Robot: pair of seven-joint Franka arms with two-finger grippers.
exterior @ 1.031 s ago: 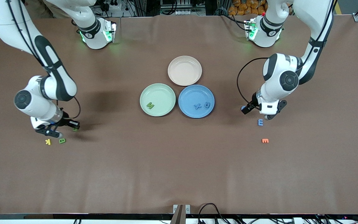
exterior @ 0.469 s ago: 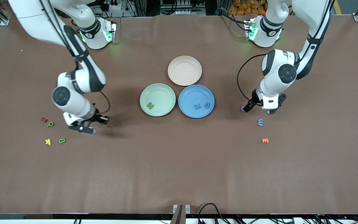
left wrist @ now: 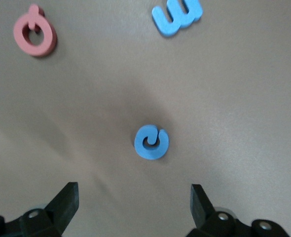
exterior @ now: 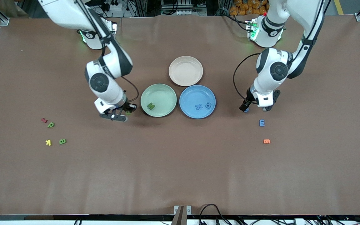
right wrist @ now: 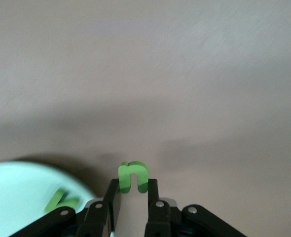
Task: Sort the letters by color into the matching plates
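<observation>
Front view: the right gripper (exterior: pixel 121 115) pinches a green letter (exterior: pixel 128 112) over bare table just beside the pale green plate (exterior: pixel 158 90), which holds a green "N" (exterior: pixel 150 106). The blue plate (exterior: pixel 197 93) holds "x" (exterior: pixel 198 106) and "a" (exterior: pixel 209 105). The left gripper (exterior: pixel 255 109) hangs spread near a blue "E" (exterior: pixel 262 123).

Left wrist view: its fingers (left wrist: pixel 66 205) straddle a blue curl letter (left wrist: pixel 151 142) with room around.

Right wrist view: the green "n" (right wrist: pixel 132 177) is clamped at the plate's rim (right wrist: pixel 84 190).

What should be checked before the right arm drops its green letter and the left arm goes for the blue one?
1. Right gripper shut on the green letter: ok.
2. Right gripper over the green plate: not ok, it is over the table beside the rim.
3. Green plate has room: ok, one letter in it.
4. Left gripper open: ok.
5. Round blue letter lies between the left jaws' line: ok, gripper above it, not touching.
6. Blue plate has room: ok, two letters in it.
</observation>
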